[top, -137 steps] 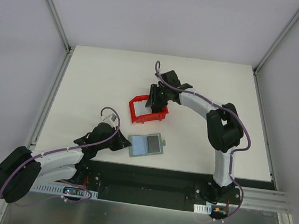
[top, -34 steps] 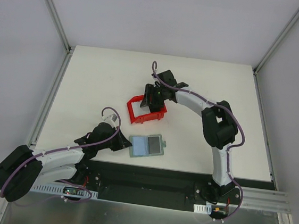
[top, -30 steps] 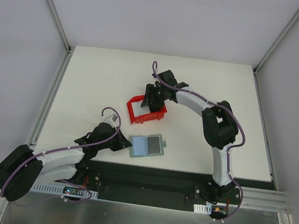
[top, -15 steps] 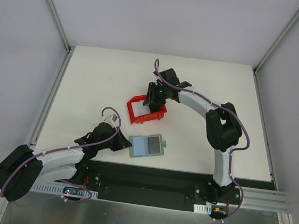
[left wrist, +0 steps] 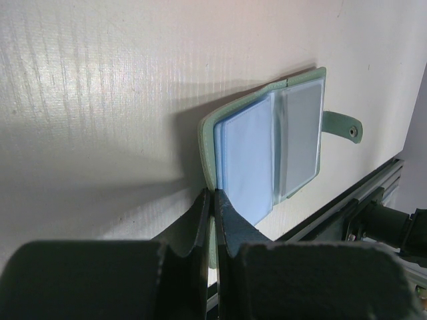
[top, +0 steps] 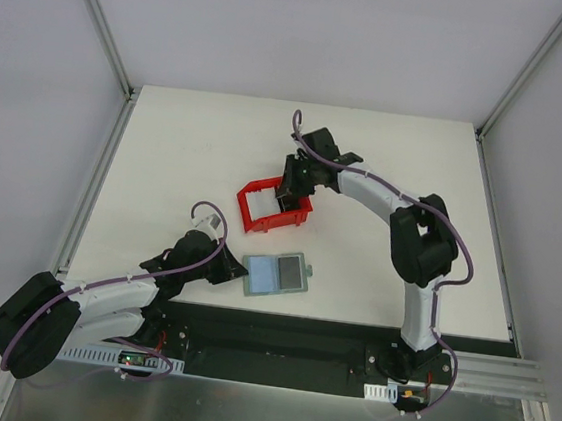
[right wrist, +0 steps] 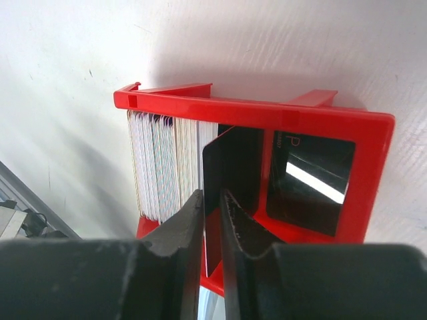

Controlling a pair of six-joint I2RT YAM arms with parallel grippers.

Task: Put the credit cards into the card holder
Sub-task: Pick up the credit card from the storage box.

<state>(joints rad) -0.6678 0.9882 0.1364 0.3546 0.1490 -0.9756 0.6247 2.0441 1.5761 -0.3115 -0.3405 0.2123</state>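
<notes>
Left jaws: mine, shut on the left edge of the card holder (left wrist: pixel 267 147), pinning it.
Card holder: lies open, pockets up, just inside the near edge of the surface (top: pixel 166 158), about midway along it.
Cards: all in the red bin (right wrist: pixel 267 113) near the middle of the surface. The pale cards (right wrist: pixel 163 167) stand packed on edge at one wall, and a dark card (right wrist: pixel 233 167) stands alone beside them.
Right jaws: mine, narrow, one on each side of the dark card. I cannot tell whether they press it.
Risk: a shallow pinch could let the thin card slip or twist on the lift. A jaw brushing the pale cards could drag one out. Catching the bin wall could tip the light bin.
Room: tight inside the bin, with the wall on one side and the pale cards on the other. There is bare surface between bin and card holder, and wide room toward the far corners.
</notes>
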